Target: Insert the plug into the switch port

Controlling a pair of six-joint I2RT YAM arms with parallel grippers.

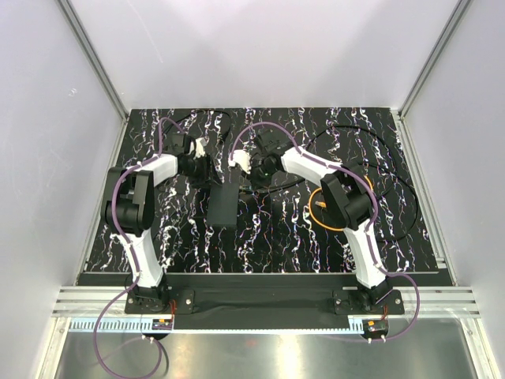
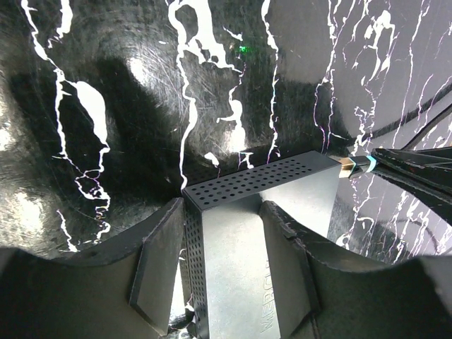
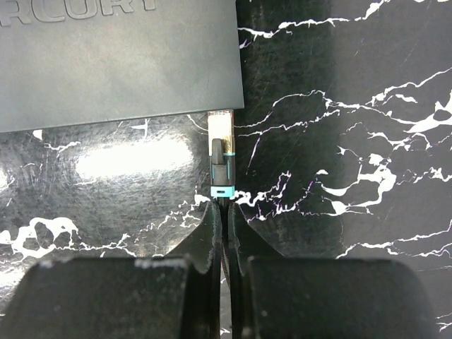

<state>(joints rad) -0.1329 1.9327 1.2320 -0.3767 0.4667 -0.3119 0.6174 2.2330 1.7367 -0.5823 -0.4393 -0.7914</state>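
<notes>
Plug at box edge, lettering "RCURY"

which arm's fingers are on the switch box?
The left gripper: its fingers flank the black box on both sides. The right gripper instead pinches the plug, whose tip sits at the box's edge.

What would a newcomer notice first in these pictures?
At the middle of the marbled table, the left gripper clamps the black box. The right gripper pinches the plug, its tip against the box's edge near a corner. An orange cable loops beside the right arm.
</notes>
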